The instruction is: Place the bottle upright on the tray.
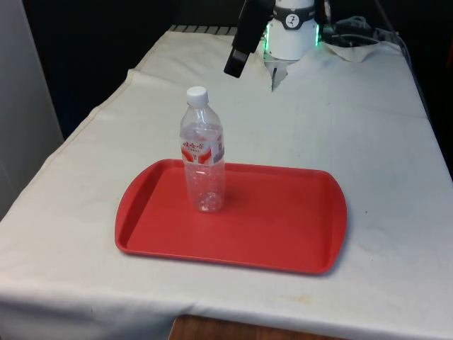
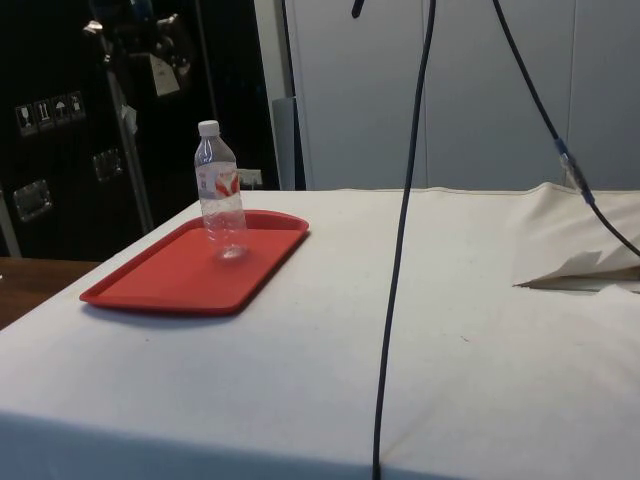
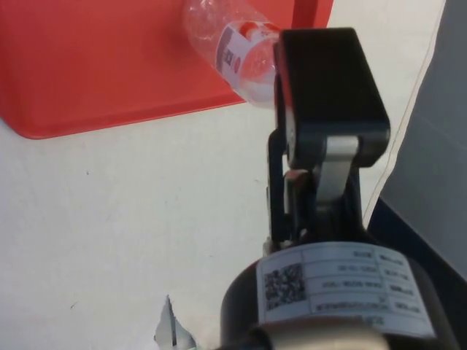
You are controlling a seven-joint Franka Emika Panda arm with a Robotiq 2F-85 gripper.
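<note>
The gripper (image 1: 236, 62) hangs above the far part of the table in the front view, a black finger angled down toward the front view's left, well apart from the bottle and raised clear of the cloth. In the wrist view one black finger (image 3: 328, 95) is seen close up over the cloth (its partner is not clear to me, so whether the gripper is open or closed I cannot tell). Nothing is visibly held between the fingers, and they touch nothing.

The bottle (image 1: 202, 152) stands upright on the red tray (image 1: 283, 227), toward the tray's far edge and the front view's left half. It is clear plastic with a white cap and a red and white label.

The tray lies flat on the white cloth (image 1: 368, 142), which covers the whole table and shows a few faint marks and wrinkles. At the near edge a strip of brown wood (image 1: 233, 329) shows under the cloth.

The side view gives what the front one lacks: a dark cable (image 2: 400, 250) hanging down across the picture, a folded ridge of cloth (image 2: 580, 265) at one end of the table, pale wall panels and dark cabinets (image 2: 60, 120) behind the bottle. The front view instead shows black curtains behind the table.
</note>
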